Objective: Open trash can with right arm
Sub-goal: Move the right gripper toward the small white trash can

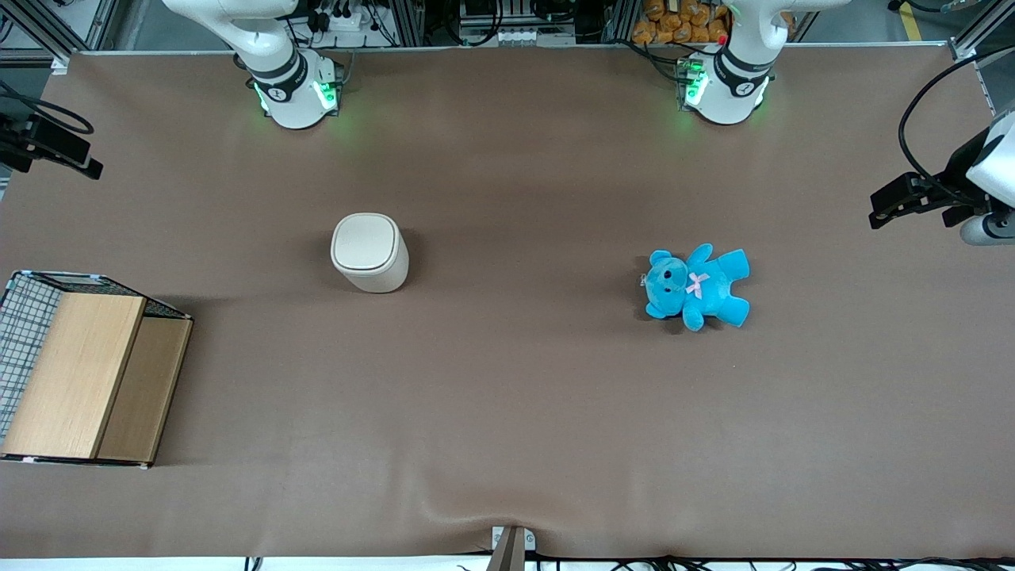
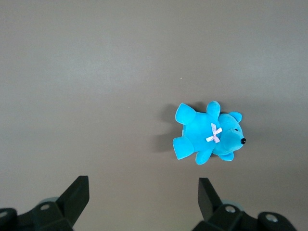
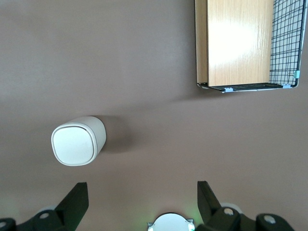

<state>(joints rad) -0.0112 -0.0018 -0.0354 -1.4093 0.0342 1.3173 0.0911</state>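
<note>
The right arm's black two-fingered tool (image 3: 142,202) hung high above the brown tabletop (image 1: 507,412), fingers spread apart and empty. The small cream-white plastic trash can (image 1: 369,253), lid flat and closed, stood centre-left in the front frame, well below the tool.

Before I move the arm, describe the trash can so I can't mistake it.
On the brown table, the trash can stands upright, toward the working arm's end. It is cream-white, rounded-square, lid shut, unlike the wood-and-mesh box. The gripper hangs open high above.
</note>
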